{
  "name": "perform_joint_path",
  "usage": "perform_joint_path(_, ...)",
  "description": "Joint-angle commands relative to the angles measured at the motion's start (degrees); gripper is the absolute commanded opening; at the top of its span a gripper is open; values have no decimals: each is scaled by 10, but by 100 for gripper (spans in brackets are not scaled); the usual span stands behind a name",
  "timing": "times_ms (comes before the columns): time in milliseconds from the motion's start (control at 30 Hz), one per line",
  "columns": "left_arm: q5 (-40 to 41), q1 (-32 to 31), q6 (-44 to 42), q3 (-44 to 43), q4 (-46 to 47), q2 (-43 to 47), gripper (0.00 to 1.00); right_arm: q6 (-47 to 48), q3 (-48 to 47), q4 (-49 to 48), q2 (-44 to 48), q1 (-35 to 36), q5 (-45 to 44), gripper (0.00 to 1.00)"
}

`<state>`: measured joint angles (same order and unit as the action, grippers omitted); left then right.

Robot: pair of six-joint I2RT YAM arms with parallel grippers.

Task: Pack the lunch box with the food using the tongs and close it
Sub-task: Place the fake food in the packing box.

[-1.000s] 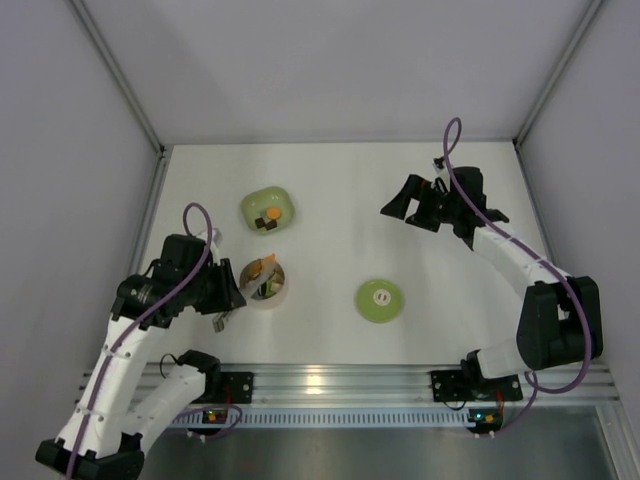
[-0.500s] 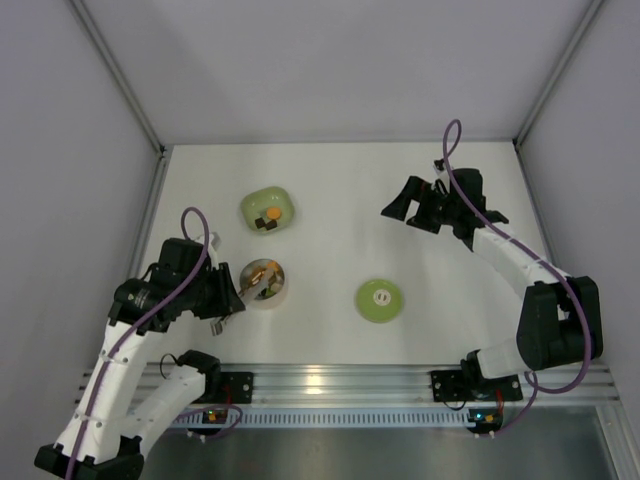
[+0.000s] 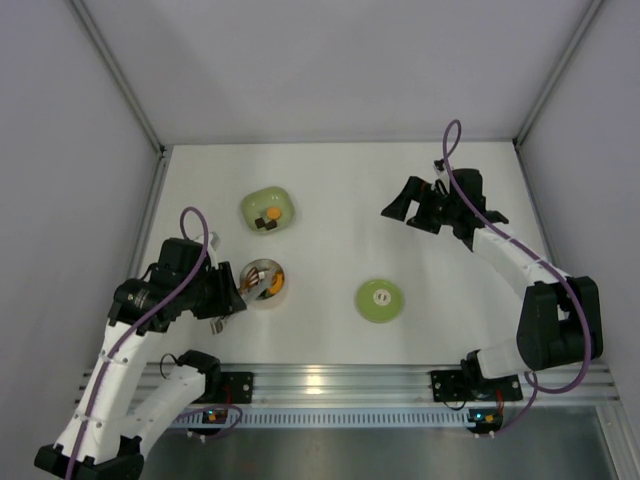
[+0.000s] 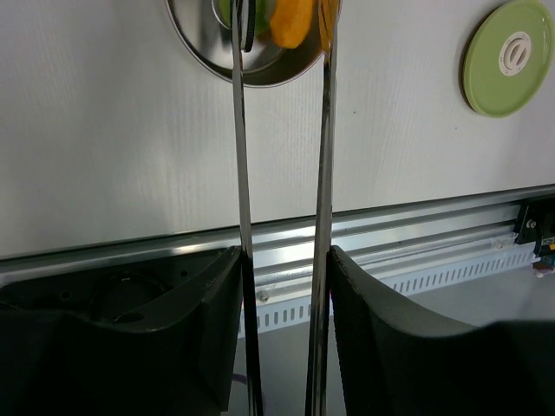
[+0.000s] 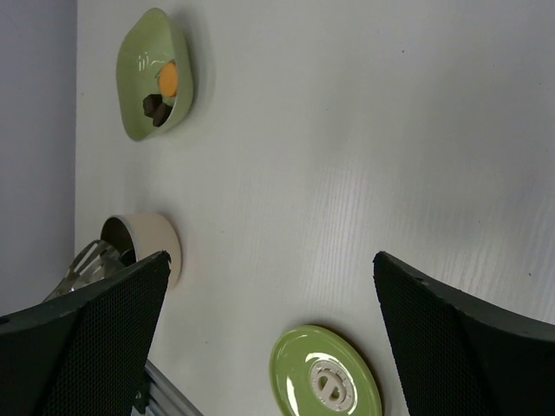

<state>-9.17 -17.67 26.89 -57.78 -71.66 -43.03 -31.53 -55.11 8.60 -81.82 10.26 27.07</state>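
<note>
My left gripper (image 4: 284, 260) is partly open around the tongs (image 4: 240, 173), one finger against the outside of each thin arm. The arms stand slightly apart, and their tips reach over the lunch box (image 3: 265, 283), a round steel container with a pale rim. An orange piece of food (image 4: 290, 22) sits between the tips inside the steel bowl (image 4: 260, 74). More food (image 3: 270, 215), orange and dark, lies in the pale green dish (image 3: 262, 200). The green lid (image 3: 380, 300) lies flat to the right of the box. My right gripper (image 3: 400, 210) hangs open and empty at the far right, above the table.
The aluminium rail (image 3: 330, 380) with both arm bases runs along the near edge, close behind my left gripper. White walls close in the table on the left, right and back. In the right wrist view the lid (image 5: 325, 377) lies below the open fingers.
The tongs' arms have spread a little as my left gripper eased. The orange piece has gone from above the lunch box down into it. My right arm has not moved.
</note>
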Motion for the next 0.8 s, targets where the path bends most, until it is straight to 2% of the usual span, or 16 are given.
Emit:
perform_joint_path(0, 10, -2, 4, -14, -7, 0, 48, 8, 5, -20, 10, 0, 1, 99)
perform_joint_path(767, 69, -2, 5, -75, 10, -33, 46, 13, -32, -13, -13, 0, 16, 99)
